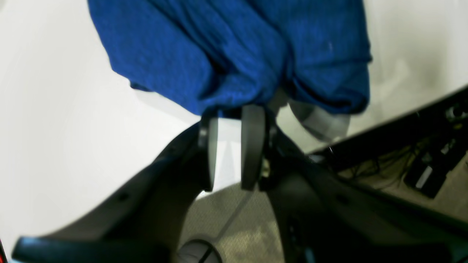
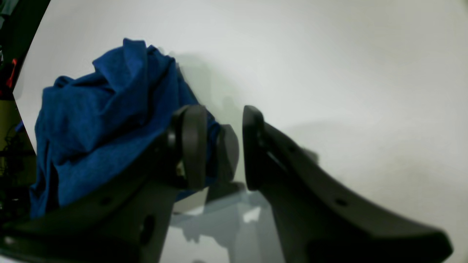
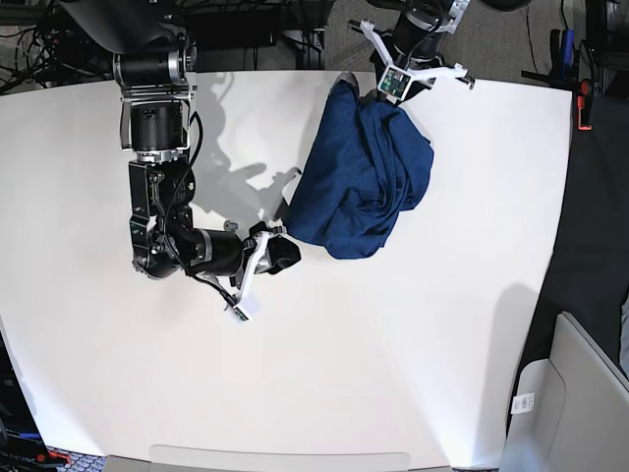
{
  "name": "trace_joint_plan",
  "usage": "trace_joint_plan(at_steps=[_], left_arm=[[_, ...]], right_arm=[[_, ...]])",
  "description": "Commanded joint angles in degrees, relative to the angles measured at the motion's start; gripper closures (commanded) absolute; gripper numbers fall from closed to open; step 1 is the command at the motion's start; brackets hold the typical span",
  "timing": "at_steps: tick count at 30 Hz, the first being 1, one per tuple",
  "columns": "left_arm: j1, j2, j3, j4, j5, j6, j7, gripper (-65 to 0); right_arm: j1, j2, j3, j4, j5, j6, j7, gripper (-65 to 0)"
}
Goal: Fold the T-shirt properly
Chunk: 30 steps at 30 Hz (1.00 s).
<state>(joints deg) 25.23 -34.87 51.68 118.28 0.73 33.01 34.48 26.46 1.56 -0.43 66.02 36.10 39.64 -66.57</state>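
The T-shirt (image 3: 364, 177) is a dark blue cloth bunched in a crumpled heap at the back middle of the white table (image 3: 413, 344). My left gripper (image 3: 391, 90) sits at the heap's far top corner. In the left wrist view its fingers (image 1: 252, 146) stand a little apart, with white table showing between them and the T-shirt's (image 1: 234, 51) edge hanging right at their tips. My right gripper (image 3: 280, 246) hovers above the table at the heap's near left edge. It is open and empty, with the T-shirt (image 2: 98, 120) behind its left finger (image 2: 193, 146).
The table's far edge (image 1: 384, 135) runs just behind my left gripper, with floor and black cabling beyond it. Dark equipment and cables crowd the back (image 3: 246, 25). A pale box (image 3: 580, 393) stands off the table's right front corner.
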Motion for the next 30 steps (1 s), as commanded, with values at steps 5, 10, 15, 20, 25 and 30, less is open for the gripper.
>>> trace_joint_plan(at_steps=[5, 10, 15, 20, 25, 30], left_arm=[[0.0, -0.1, 0.1, 0.9, 0.8, 0.3, -1.5, -11.5], [0.0, 1.3, -0.1, 0.8, 0.7, 0.3, 1.0, -11.2], [0.0, 2.2, -0.1, 0.8, 0.8, 0.3, 1.1, -12.8], [0.0, 1.9, 0.2, 0.8, 1.1, 2.4, 0.9, -26.9], [0.1, 1.9, 2.9, 0.7, 7.0, 7.0, 1.0, -28.0], [-1.1, 2.1, 7.3, 0.5, 11.2, 7.0, 1.1, -28.0]], right_arm=[[1.8, 0.0, 0.0, 0.9, 1.4, 0.4, 1.4, -17.7], [1.8, 0.0, 0.0, 0.9, 1.4, 0.4, 1.4, -17.7], [1.8, 0.0, 0.0, 0.9, 1.4, 0.4, 1.4, -17.7], [1.8, 0.2, 0.2, 0.9, 1.4, 0.4, 1.4, -17.7], [1.8, -0.1, 0.2, 0.9, 1.4, 0.4, 1.5, -17.7], [1.7, -0.1, 0.2, 0.9, 1.4, 0.4, 2.9, -17.7]])
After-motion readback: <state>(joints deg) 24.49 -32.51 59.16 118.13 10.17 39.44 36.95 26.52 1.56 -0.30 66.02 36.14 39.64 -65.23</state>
